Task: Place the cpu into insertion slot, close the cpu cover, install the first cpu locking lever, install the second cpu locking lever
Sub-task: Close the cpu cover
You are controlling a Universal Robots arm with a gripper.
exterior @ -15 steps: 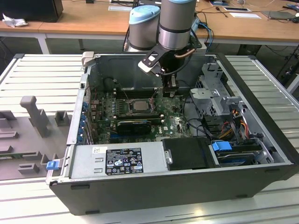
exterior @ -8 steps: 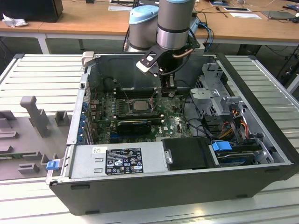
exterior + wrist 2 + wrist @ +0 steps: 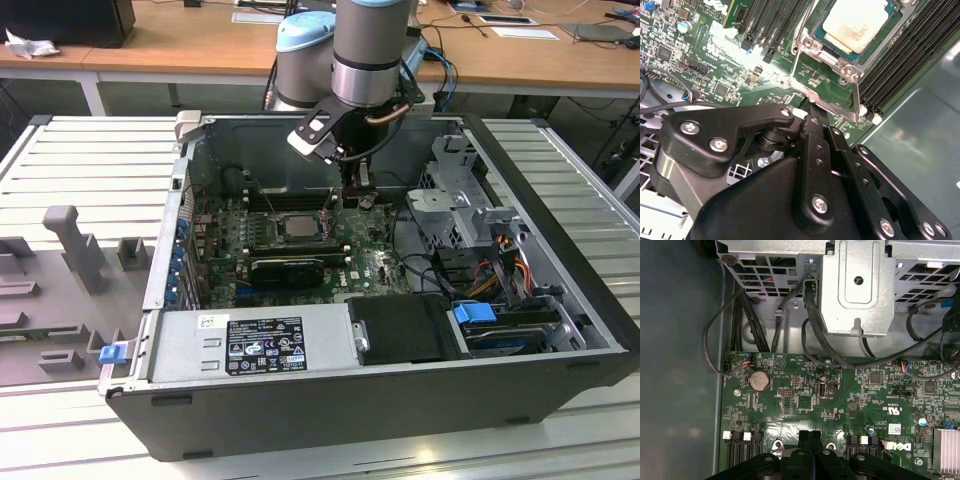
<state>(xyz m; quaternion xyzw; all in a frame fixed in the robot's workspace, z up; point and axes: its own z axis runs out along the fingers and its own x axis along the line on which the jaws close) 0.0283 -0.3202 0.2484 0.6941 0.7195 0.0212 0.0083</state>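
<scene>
Here, the jaws, pressed together, sit beside the cpu cover (image 3: 856,102) edge, case wall (image 3: 920,100) well apart.

You're in a lab, long pale wooden desks (image 3: 190,45) behind, opened black metal computer case (image 3: 400,405) on your ribbed grey bench (image 3: 90,150)

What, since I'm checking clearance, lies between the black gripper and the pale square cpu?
In the second wrist view, the dull silver hinged cpu cover, open, lies between the gripper and the cpu.
</scene>
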